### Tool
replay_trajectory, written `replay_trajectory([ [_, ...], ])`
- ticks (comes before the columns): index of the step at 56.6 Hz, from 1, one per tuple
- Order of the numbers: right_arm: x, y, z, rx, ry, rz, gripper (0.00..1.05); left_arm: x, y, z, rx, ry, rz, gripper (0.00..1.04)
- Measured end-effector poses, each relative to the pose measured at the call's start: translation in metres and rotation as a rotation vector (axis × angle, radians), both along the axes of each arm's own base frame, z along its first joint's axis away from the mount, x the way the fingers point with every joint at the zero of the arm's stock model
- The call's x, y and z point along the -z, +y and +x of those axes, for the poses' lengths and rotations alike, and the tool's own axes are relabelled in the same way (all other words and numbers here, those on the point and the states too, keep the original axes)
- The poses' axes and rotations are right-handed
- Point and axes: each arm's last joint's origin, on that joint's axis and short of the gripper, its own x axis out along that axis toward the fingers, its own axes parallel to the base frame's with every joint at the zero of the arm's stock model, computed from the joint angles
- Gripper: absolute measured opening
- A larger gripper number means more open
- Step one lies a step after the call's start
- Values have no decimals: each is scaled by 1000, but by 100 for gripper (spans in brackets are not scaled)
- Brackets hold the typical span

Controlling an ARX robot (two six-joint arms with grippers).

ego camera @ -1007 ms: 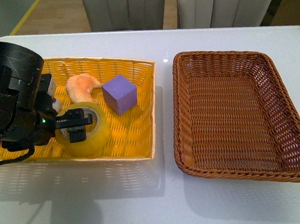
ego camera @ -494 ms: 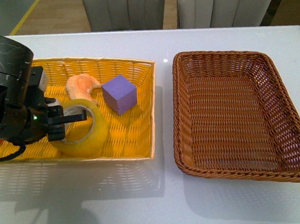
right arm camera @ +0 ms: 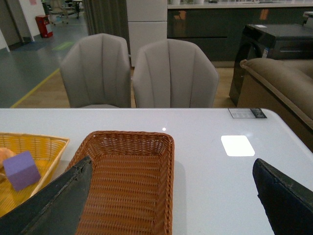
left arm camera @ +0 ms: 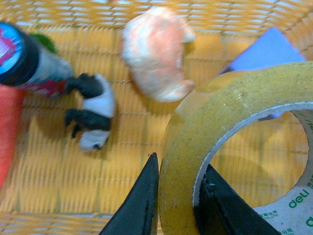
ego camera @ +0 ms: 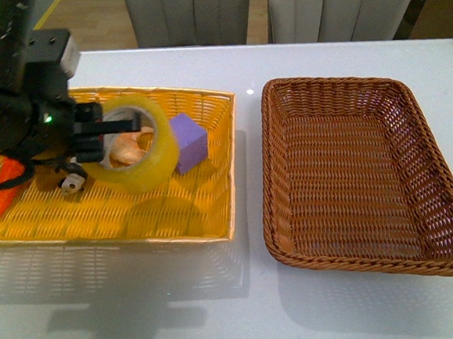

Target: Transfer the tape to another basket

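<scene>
The left fingers (left arm camera: 146, 196) pinch the wall of the one wide yellowish roll of packing tape (ego camera: 159, 155) over the bright yellow woven tray (ego camera: 174, 205), and the roll half hides one pale orange toy (ego camera: 127, 150) and one purple cube (ego camera: 193, 141). One dark brown wicker basket (ego camera: 352, 167) sits to the right; the right fingers (right arm camera: 63, 196) are spread wide.

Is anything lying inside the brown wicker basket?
No, the basket shows only bare weave in the front view; the tape is gripped by the left gripper over the yellow tray.
</scene>
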Motion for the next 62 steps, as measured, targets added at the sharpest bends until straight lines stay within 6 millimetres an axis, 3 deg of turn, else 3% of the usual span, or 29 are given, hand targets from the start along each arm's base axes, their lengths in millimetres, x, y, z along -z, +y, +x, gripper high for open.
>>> replay_trajectory([
  [14,0,0,0,0,0,0,96,-20,-68,16,111,-26,-45,15],
  [27,0,0,0,0,0,0,96,-11,-125,26,181,13,-59,15],
  [41,0,0,0,0,0,0,96,-7,-161,32,221,23,-65,15],
  [62,0,0,0,0,0,0,96,8,-195,24,262,64,-75,15],
])
